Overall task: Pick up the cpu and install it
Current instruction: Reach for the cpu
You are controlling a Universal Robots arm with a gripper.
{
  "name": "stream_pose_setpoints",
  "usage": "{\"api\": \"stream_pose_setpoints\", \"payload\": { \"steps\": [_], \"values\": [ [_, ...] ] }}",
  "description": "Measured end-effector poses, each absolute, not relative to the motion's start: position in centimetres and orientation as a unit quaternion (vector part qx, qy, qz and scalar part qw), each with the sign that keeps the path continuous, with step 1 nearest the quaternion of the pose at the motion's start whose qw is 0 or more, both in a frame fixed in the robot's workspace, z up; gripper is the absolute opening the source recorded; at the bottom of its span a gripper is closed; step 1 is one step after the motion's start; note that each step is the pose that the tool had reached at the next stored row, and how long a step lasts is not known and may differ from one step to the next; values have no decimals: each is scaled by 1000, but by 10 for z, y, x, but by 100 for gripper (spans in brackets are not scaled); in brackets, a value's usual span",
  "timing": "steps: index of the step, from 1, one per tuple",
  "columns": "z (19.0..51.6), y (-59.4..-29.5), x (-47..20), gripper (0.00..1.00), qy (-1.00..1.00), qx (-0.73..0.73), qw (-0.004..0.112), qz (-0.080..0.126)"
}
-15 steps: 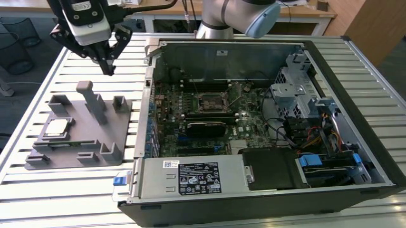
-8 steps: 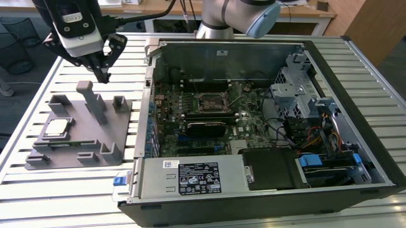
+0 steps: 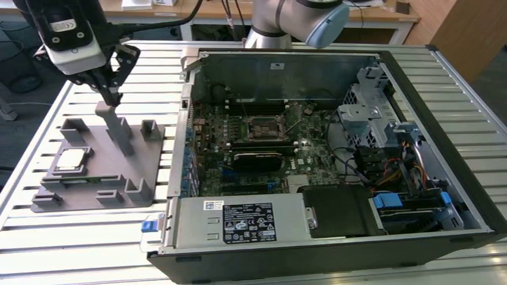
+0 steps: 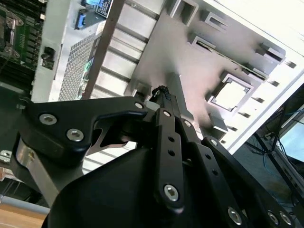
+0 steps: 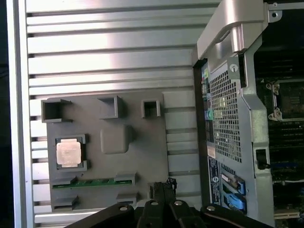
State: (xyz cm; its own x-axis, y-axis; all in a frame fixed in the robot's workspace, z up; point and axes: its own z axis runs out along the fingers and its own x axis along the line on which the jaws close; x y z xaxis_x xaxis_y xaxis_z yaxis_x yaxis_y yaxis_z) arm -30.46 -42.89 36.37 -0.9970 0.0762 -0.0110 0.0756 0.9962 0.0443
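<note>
The cpu point(image 3: 71, 159) is a small silvery square chip lying flat in a recess of the grey tray point(image 3: 127, 178), on the exterior view's left. It also shows as the cpu point(image 5: 69, 153) in the first wrist view and the cpu point(image 4: 231, 95) in the second. My gripper point(image 3: 111, 98) hangs above the tray's tall upright post point(image 3: 120, 130), behind and to the right of the chip and well apart from it. Its dark fingertips point(image 5: 162, 186) are pressed together with nothing between them. The bare socket point(image 3: 264, 126) sits on the motherboard inside the open case.
The open computer case point(image 3: 333, 249) fills the middle and right of the slatted metal table point(image 3: 79, 243). The tray point(image 5: 142, 142) also holds a green memory stick point(image 5: 90, 183) and several raised holders. A black ribbed block point(image 3: 257, 159) lies below the socket.
</note>
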Motion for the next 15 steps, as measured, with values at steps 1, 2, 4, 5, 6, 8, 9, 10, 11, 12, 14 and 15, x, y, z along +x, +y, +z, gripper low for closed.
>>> {"api": "stream_pose_setpoints", "payload": {
  "steps": [1, 2, 4, 5, 6, 8, 9, 10, 11, 12, 14, 15],
  "values": [
    [364, -429, -308, 11, 999, 38, 6, 22],
    [364, -429, -312, 11, 999, 38, 6, 22],
    [363, -428, -319, 11, 999, 38, 6, 22],
    [362, -428, -324, 11, 999, 38, 6, 22],
    [361, -428, -328, 11, 999, 38, 6, 22],
    [360, -428, -336, 11, 999, 38, 6, 22],
    [359, -427, -340, 11, 999, 38, 6, 22],
    [357, -427, -343, 11, 999, 38, 6, 22],
    [356, -427, -346, 11, 999, 38, 6, 22],
    [354, -427, -348, 11, 999, 38, 5, 21],
    [351, -427, -354, 11, 999, 38, 5, 20],
    [349, -427, -358, 11, 999, 38, 4, 20]
  ]
}}
